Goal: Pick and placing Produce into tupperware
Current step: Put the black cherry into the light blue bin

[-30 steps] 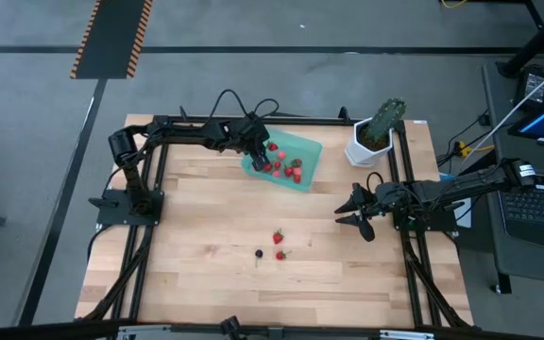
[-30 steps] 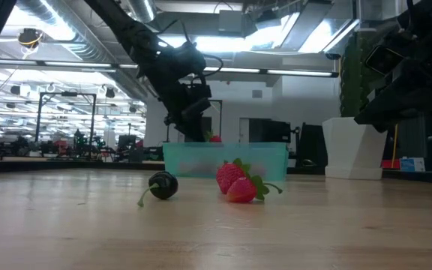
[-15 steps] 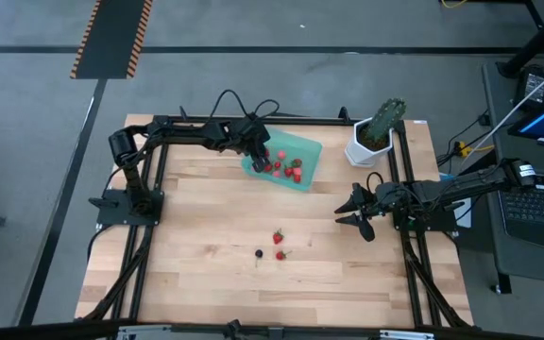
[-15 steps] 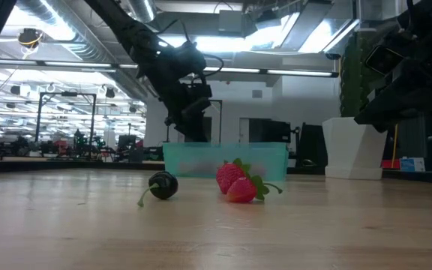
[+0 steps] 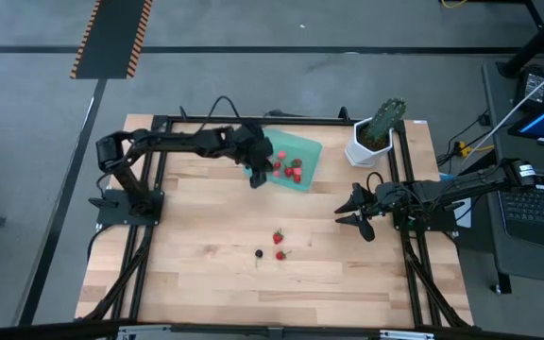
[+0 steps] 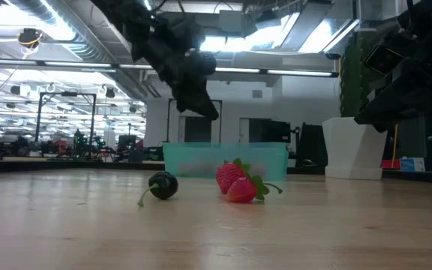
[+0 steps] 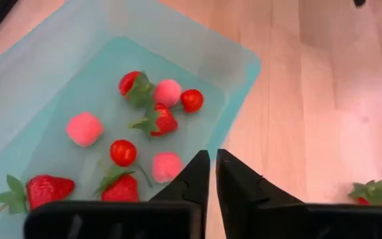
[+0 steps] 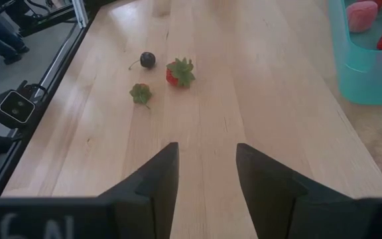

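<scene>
The teal tupperware [image 5: 308,149] sits at the table's far middle and holds several red strawberries, pink pieces and small red berries [image 7: 158,119]. Two strawberries [image 5: 279,237] and one dark berry [image 5: 259,253] lie on the bare wood near the table's middle; in the low view the strawberries [image 6: 237,184] and the dark berry [image 6: 163,184] lie in front of the tupperware [image 6: 201,159]. My left gripper [image 5: 260,172] hovers shut and empty above the tupperware's near-left edge [image 7: 212,174]. My right gripper [image 5: 351,212] waits open at the table's right side [image 8: 206,166].
A green cactus-like plant in a white pot [image 5: 366,149] stands at the far right corner, right of the tupperware. Dark frame rails run along the left [image 5: 144,236] and right [image 5: 409,255] table edges. Bare wood lies all around the loose berries.
A red berry that showed by my left gripper's fingers just above the tupperware's rim is gone from there. My left gripper then rose and drew a little toward the table's near edge, out to the tupperware's near-left edge.
</scene>
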